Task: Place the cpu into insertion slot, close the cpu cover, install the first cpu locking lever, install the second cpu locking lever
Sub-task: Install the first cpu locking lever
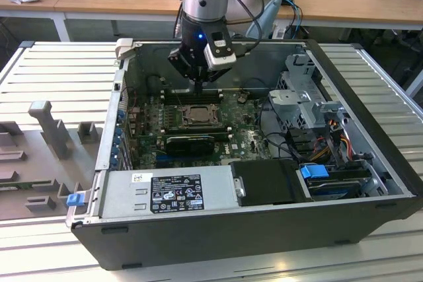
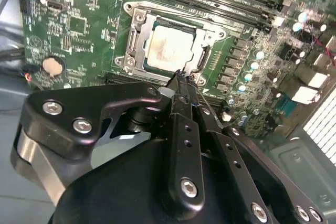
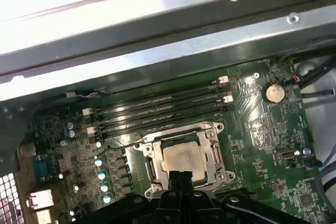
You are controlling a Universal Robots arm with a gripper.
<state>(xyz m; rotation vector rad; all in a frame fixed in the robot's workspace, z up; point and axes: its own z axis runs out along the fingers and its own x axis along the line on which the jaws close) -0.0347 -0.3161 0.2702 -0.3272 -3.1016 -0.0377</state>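
Your gripper [image 2: 181, 77], fingers pressed together and empty, hovers at the cpu cover [image 2: 136, 39]; the cpu [image 2: 167, 51] sits just beyond the tips. Press squarely, slowly; it perhaps isn't latched.

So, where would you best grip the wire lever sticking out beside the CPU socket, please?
Locking lever: I'd pinch its hooked free end from above, fingers across the wire; it is thin and slants up over the motherboard.
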